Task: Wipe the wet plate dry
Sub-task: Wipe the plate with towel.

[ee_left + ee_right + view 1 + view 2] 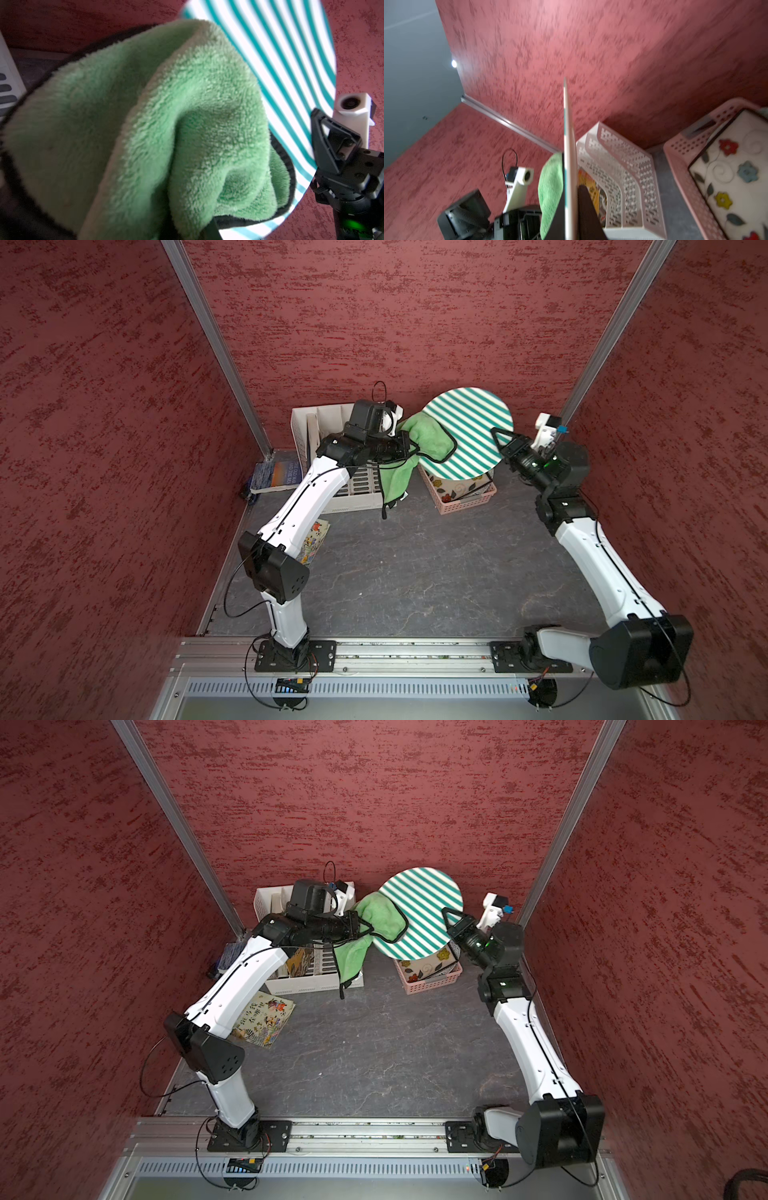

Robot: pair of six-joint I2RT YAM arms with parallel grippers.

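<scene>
The fluffy green microfibre cloth point(428, 435) buries the left jaws, clamped on it; right jaws pinch the rim of the round teal-striped plate point(469, 427).

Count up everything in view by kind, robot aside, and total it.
Dishes: 3, striped plate, floral dish, round plate under it
Cloths: 1, green cloth
Books: 3, blue book, picture book, book in the rack
Containers: 2, white rack, pink basket
Total: 9
</scene>
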